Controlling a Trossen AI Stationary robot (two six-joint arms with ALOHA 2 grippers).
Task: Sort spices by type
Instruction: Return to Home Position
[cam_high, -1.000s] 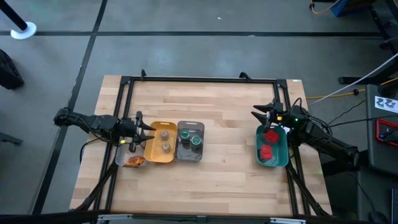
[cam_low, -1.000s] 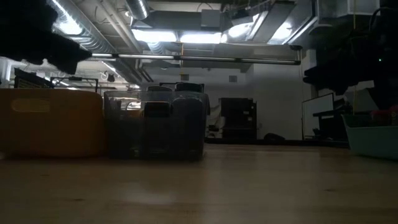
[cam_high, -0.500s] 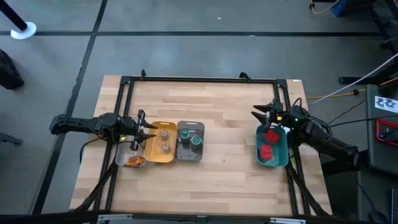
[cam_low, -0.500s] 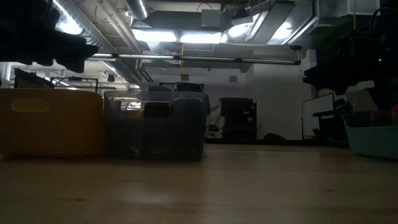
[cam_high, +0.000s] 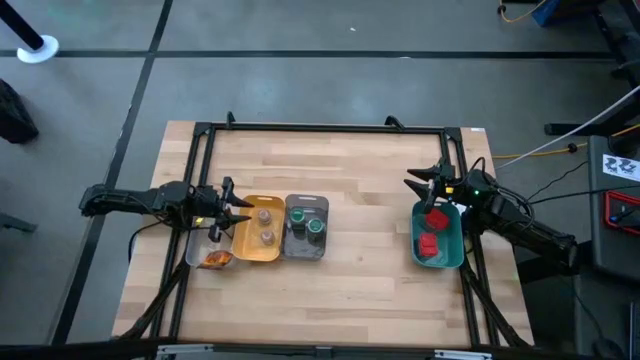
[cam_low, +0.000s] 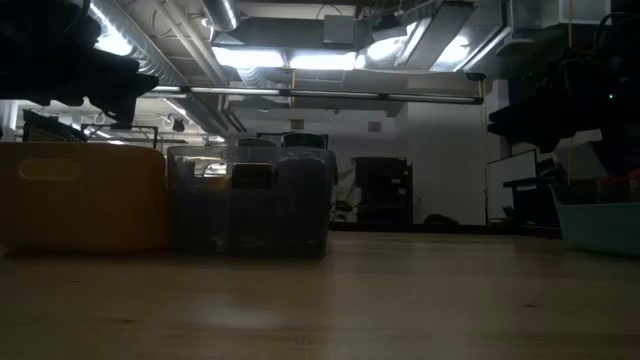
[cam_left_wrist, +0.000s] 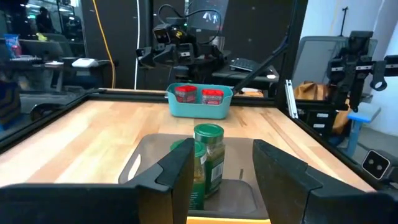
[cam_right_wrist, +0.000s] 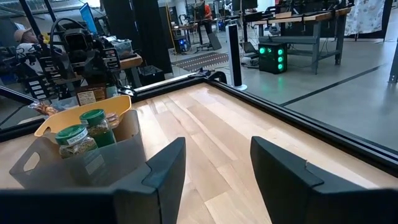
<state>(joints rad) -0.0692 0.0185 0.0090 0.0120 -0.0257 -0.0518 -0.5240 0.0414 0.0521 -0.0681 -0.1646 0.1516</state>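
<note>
From above: green-lidded jars (cam_high: 306, 221) inside the grey tray (cam_high: 303, 247); tan jars (cam_high: 265, 225) in the yellow tray (cam_high: 245, 245) touching its left side; orange packet (cam_high: 214, 260) farther left; red boxes (cam_high: 430, 232) in the teal tray (cam_high: 455, 250) well to its right. Left gripper (cam_high: 240, 210) near its left, right gripper (cam_high: 415, 192) well right. At table height: contents too dark to tell. Through both wrist views: fingers (cam_left_wrist: 177, 171) part open, holding nothing.
</note>
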